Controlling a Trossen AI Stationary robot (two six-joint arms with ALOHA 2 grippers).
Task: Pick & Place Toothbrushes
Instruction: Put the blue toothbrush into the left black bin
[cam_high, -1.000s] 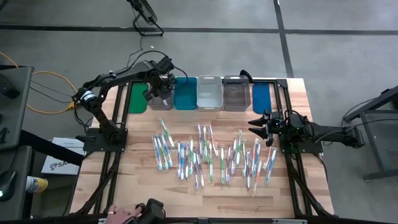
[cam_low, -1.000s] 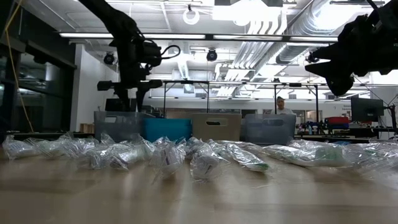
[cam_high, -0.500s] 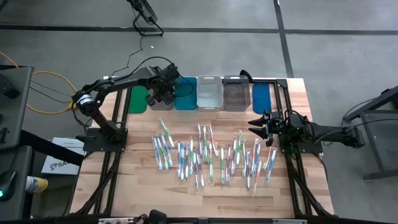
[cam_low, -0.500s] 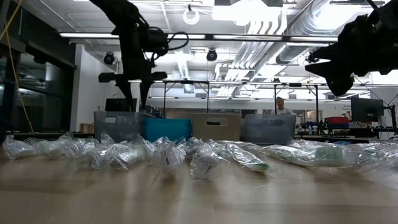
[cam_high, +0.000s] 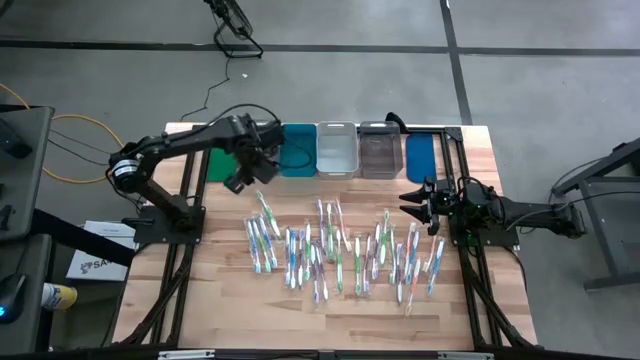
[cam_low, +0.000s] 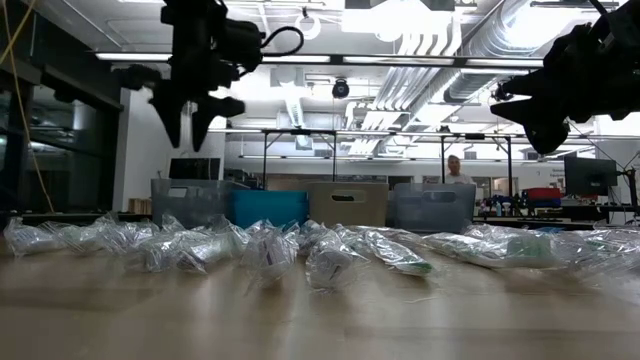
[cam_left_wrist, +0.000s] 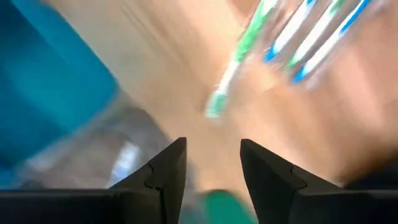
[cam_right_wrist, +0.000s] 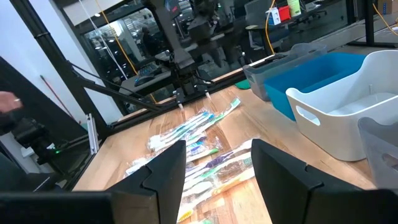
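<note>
L gripper open & empty above table btwn bins and toothbrushes strewn mid-table, R gripper parted at right edge; only low view shows both airborne.

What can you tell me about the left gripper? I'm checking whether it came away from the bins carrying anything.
The left gripper is dark, with two blunt fingers standing apart and nothing between them. It hangs off the table, fingers pointing down, over bare wood between the green mat and the nearest toothbrush. It touches nothing. Its wrist view shows the teal bin beside it and a green-handled toothbrush ahead.
</note>
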